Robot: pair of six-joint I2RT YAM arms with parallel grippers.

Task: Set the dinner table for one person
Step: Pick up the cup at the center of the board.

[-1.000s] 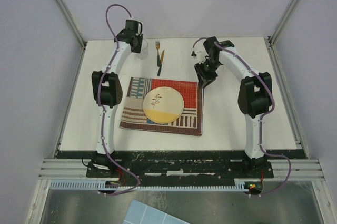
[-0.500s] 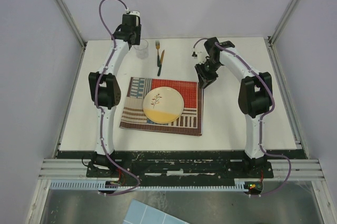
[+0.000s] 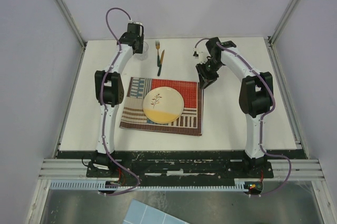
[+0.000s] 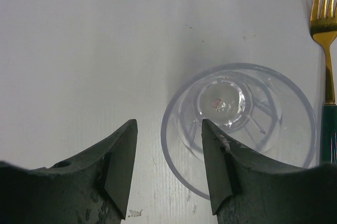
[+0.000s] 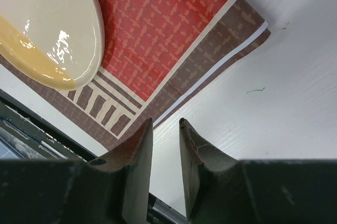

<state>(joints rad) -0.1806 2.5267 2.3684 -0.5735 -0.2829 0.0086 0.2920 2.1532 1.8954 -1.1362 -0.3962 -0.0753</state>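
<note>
Top view: dinner table (image 3: 237,118), underlying everything, bears striped placemat (image 3: 190,89) with plate (image 3: 163,104) centred.
Left wrist: left gripper (image 4: 168,124) jaws parted, straddling clear tumbler (image 4: 274,113) wall, not yet pinching. Advised: lower squarely, close gently, keep clear of fork (image 4: 326,18).
Right wrist: right gripper (image 5: 166,129) jaws slightly apart, empty, beside placemat corner.

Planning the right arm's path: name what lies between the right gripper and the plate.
The patchwork placemat: its red field and striped border fill the stretch from plate to right gripper, seen in the right wrist view.
</note>
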